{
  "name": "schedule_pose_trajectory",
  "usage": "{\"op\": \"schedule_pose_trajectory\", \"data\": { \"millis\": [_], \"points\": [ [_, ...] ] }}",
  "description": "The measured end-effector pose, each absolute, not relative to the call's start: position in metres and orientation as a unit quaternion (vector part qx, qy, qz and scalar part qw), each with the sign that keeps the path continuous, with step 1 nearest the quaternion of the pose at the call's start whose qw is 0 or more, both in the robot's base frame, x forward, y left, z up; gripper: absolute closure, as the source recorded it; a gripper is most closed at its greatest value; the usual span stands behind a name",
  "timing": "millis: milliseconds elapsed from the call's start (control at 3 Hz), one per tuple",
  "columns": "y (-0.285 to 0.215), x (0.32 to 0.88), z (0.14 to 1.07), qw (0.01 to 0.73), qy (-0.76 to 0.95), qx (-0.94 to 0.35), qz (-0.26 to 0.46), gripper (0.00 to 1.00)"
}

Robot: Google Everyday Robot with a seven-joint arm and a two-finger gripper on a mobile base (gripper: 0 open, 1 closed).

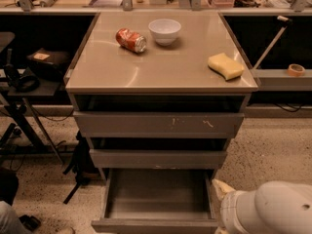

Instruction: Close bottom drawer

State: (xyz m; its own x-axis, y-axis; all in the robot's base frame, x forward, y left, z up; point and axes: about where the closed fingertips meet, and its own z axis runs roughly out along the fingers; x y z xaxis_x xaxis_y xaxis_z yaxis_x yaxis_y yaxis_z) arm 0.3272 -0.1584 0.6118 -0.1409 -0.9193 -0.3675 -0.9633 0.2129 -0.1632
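Note:
The bottom drawer (157, 195) is the narrowest of the three and stands pulled out, showing a bare grey tray. Its flat front panel (155, 225) is at the lower edge of the view. My gripper (220, 208) is at the lower right, just beside the drawer's right side. One cream fingertip (221, 186) shows by the drawer's right wall, and the other is at the picture's bottom edge. The fingers are spread apart and hold nothing. My white arm (273, 208) fills the bottom right corner.
The mid drawer (158, 158) and the scratched top drawer (158, 124) both stick out slightly. On the cabinet top (122, 72) are a red can (130, 39), a white bowl (165, 30) and a yellow sponge (225, 66). A black stand with gear (29, 77) is on the left.

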Motion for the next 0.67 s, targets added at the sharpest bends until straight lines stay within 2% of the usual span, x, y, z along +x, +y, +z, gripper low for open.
{"op": "schedule_pose_trajectory", "data": {
  "millis": [333, 667],
  "points": [
    [-0.192, 0.296, 0.519, 0.136, 0.775, -0.615, 0.053, 0.0],
    [-0.213, 0.3, 0.423, 0.1, 0.79, -0.602, 0.057, 0.0]
  ]
}}
